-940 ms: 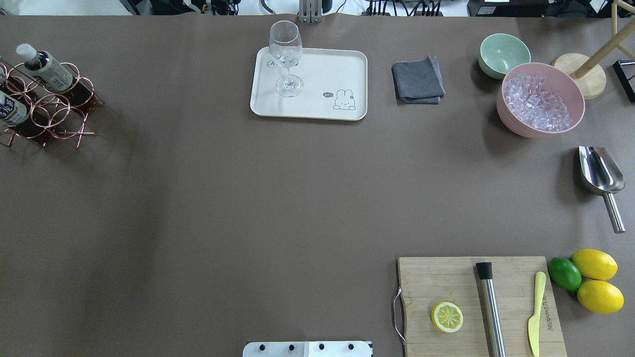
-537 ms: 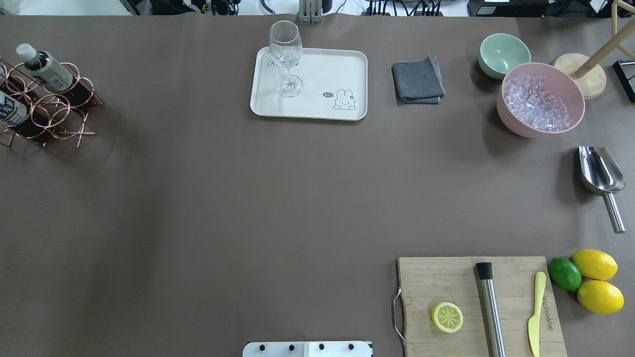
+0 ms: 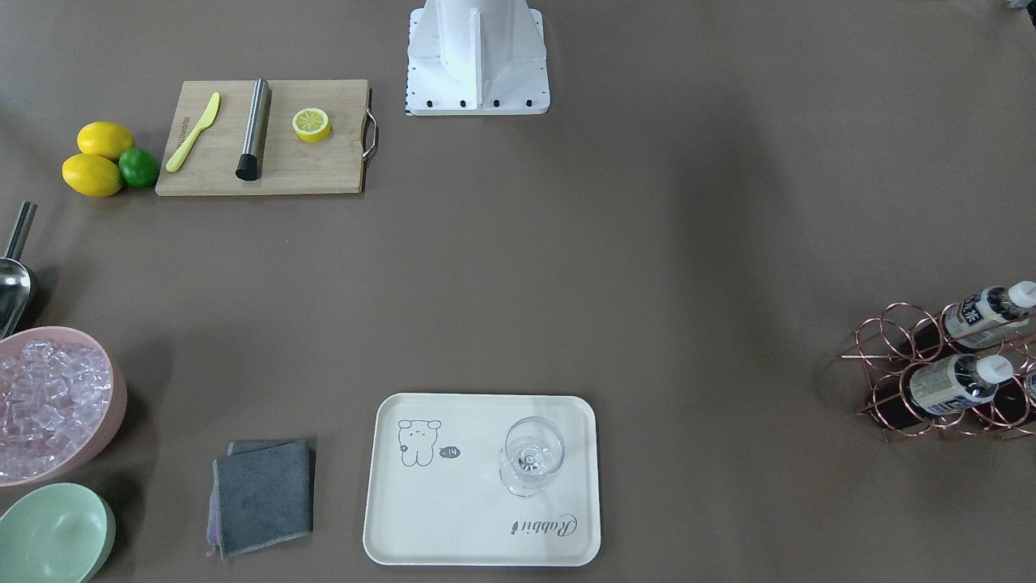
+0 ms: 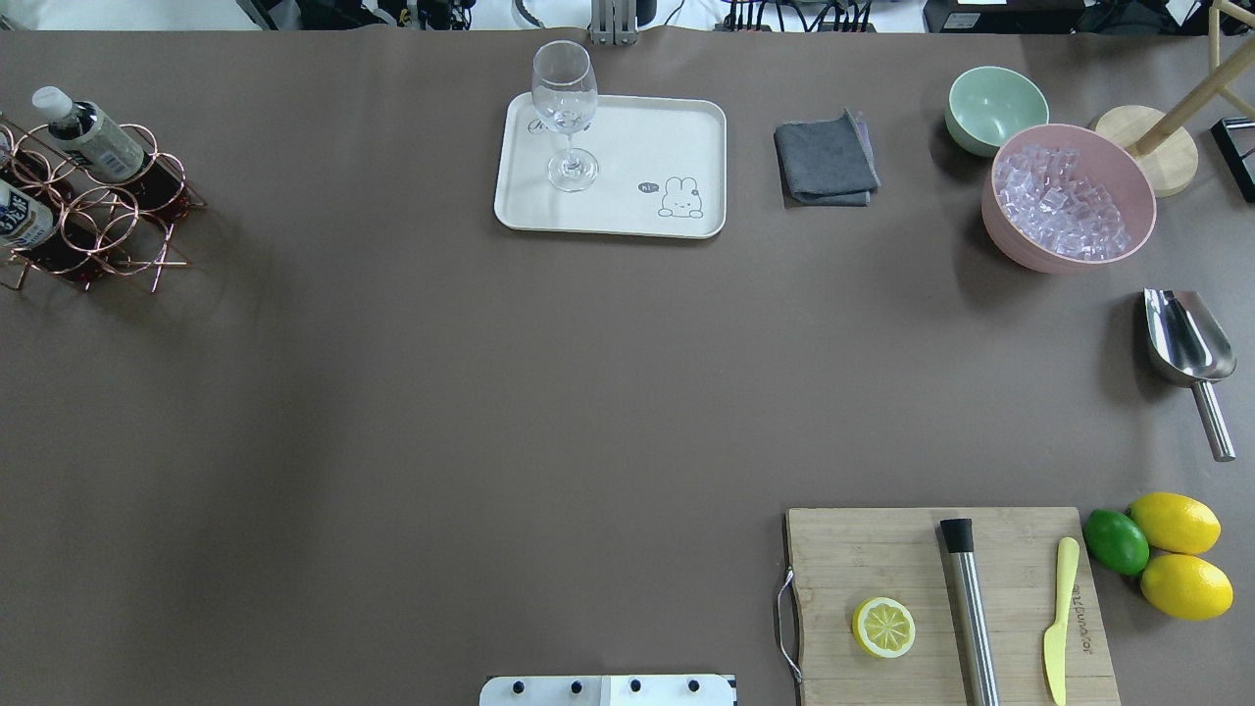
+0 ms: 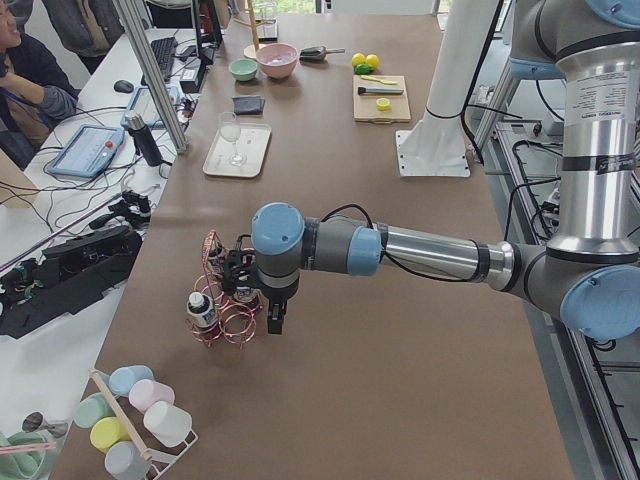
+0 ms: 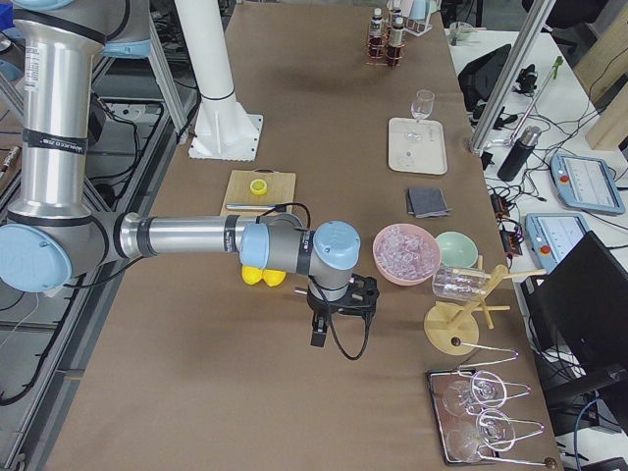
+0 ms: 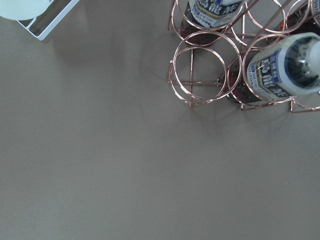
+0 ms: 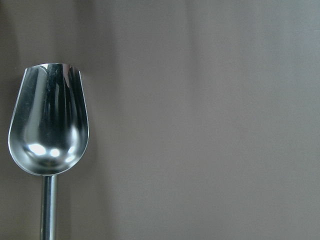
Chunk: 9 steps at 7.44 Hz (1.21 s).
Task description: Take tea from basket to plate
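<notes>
Still, tea (image 4: 96,145) in basket (image 4: 116,218), plate (image 4: 637,137) unmoved

Brown table (image 4: 490,392) — basket (image 4: 108,211), plate (image 4: 637,137), cloth (image 4: 826,162), cutting board (image 4: 853,549), scoop (image 4: 1186,343).

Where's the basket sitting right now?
Overhead view: the basket stands at the far-left edge of the table, tea bottles in it, well left of the plate.

The two tea bottles (image 4: 95,137) in the basket (image 4: 103,204) have stayed in place in the overhead view.
</notes>
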Each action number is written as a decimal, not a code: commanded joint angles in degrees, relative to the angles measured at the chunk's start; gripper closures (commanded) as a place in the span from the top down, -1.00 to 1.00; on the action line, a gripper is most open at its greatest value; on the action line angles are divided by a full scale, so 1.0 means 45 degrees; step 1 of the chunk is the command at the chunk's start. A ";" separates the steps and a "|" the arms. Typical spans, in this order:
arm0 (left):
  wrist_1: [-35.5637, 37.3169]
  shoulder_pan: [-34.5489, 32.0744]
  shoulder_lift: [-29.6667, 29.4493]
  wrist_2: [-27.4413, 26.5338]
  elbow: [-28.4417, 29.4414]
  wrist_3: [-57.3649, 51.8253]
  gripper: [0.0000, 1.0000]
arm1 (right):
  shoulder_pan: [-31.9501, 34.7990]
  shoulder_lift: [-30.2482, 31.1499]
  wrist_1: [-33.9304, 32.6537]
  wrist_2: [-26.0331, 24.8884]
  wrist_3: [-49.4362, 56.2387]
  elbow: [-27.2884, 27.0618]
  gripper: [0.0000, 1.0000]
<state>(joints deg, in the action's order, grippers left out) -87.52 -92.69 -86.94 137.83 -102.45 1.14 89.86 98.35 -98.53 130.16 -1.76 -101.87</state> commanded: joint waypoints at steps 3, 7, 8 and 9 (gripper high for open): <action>-0.0553 -0.0280 -0.0074 0.0093 0.0149 0.0000 0.96 | 0.0012 -0.0001 0.0000 0.0000 0.0000 -0.0038 1.00; 0.0327 -0.0300 -0.0676 0.0230 0.0110 -0.0135 0.96 | -0.0007 0.0077 0.0000 -0.0019 0.0000 -0.0057 1.00; 0.0307 -0.0300 -0.0698 0.0172 0.0052 -0.2012 0.96 | -0.0065 0.0000 0.0000 -0.0019 0.0000 -0.0019 1.00; 0.0365 -0.0319 -0.0815 0.0191 0.0129 -0.3694 0.96 | -0.0220 -0.0001 0.0000 -0.0058 0.0000 0.0020 1.00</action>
<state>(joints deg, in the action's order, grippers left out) -86.23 -94.03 -89.71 138.75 -102.08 -3.76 89.67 98.47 -98.53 130.08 -1.76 -101.97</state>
